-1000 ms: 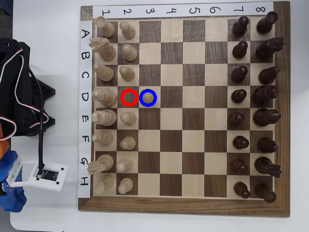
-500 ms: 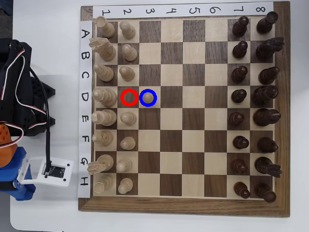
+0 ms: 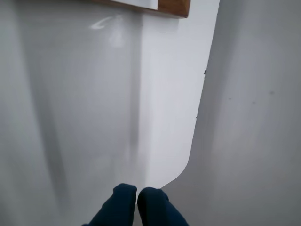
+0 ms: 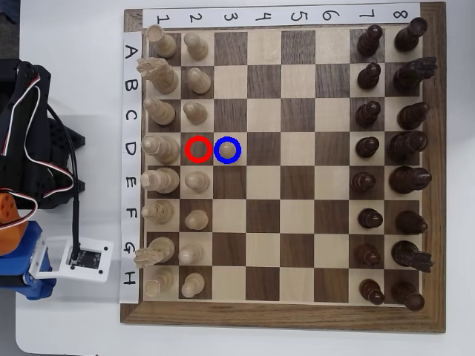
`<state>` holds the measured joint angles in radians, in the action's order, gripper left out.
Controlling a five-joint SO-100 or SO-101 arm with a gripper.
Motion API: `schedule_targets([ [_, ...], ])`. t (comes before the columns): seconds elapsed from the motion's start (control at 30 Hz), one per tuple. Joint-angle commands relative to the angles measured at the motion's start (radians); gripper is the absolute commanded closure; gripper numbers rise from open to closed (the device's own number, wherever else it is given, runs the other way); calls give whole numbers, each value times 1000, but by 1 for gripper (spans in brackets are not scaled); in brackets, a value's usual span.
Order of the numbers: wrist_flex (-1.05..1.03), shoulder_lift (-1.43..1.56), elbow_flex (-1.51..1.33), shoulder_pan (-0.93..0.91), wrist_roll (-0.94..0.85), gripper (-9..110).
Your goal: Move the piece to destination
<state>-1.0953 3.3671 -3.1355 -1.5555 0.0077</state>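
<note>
The piece, a small pale pawn, stands inside the blue ring on the light destination square in row D, column 3. The dark square beside it, ringed in red, holds nothing. My gripper is off the board, over the white table near the lower left in the overhead view, well away from the piece. In the wrist view its two dark blue fingertips press together, so the gripper is shut with nothing in it.
Pale pieces fill columns 1 and 2, dark pieces columns 7 and 8. The arm's black base with cables sits left of the board. The wrist view shows the board's wooden corner and the table's rounded edge.
The arm's head with its white camera block has drifted slightly right and up beside the board. No chess piece has moved.
</note>
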Motion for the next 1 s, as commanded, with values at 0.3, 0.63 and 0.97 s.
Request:
schedule_targets([
  [0.3,-15,57,15,-6,-31,101],
  [0.63,-14,57,15,-6,-32,101],
  [0.97,-14,57,15,-6,-32,101],
])
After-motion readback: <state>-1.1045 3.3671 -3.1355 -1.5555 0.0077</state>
